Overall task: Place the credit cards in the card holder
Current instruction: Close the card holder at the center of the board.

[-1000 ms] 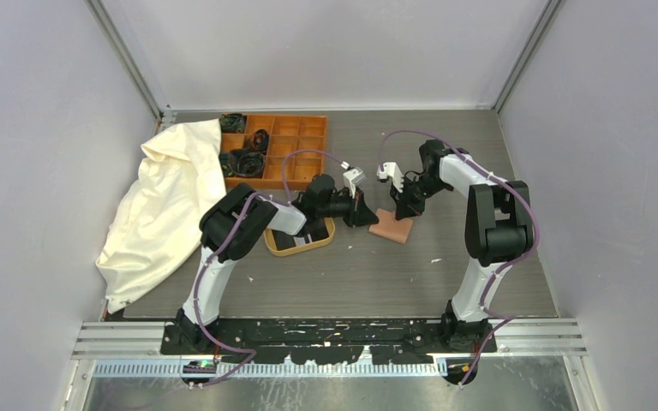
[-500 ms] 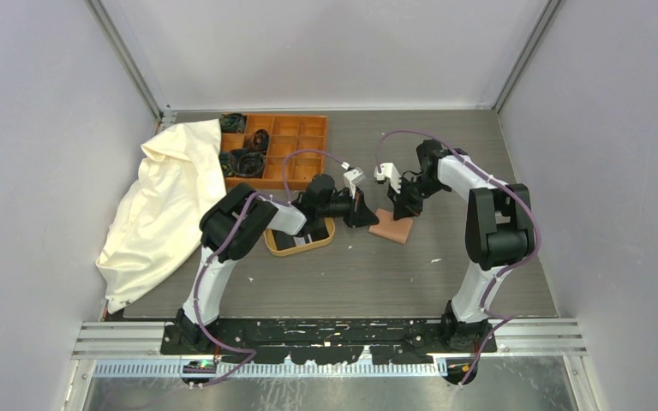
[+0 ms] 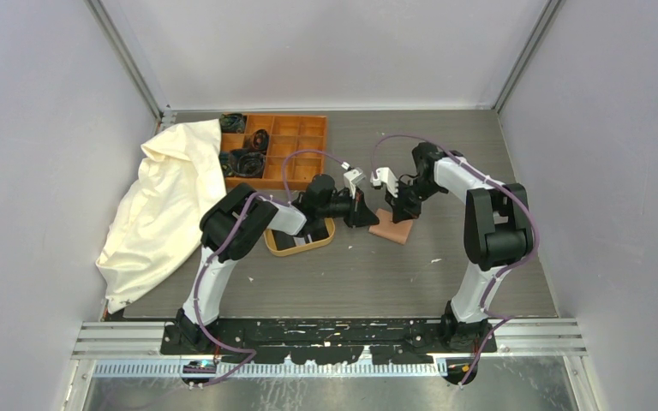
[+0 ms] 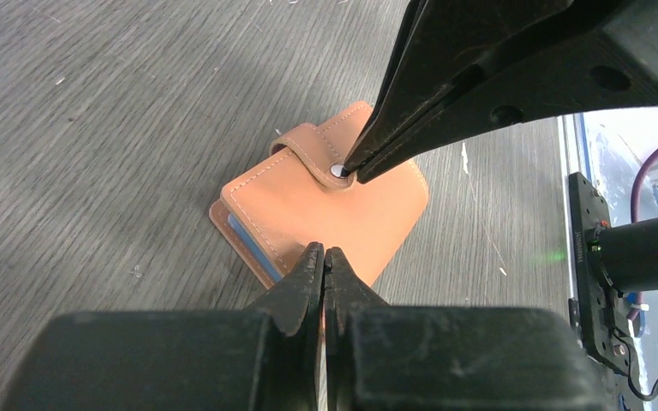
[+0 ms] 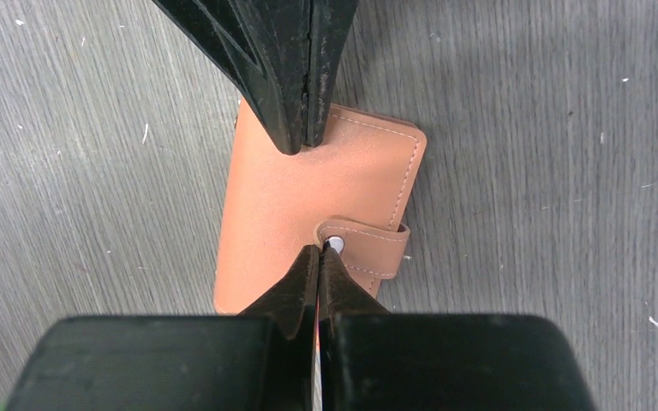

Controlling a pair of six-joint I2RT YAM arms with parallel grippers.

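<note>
Both shut empty, left gripper pins the holder beneath; right gripper may slip off the snap at its tip.

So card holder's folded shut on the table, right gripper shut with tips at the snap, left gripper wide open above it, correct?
No. The left gripper is shut too, jaws pressed together, tips at the edge of the card holder; the left wrist view shows it. Rest holds: holder folded on the table, right gripper shut at the snap.
</note>
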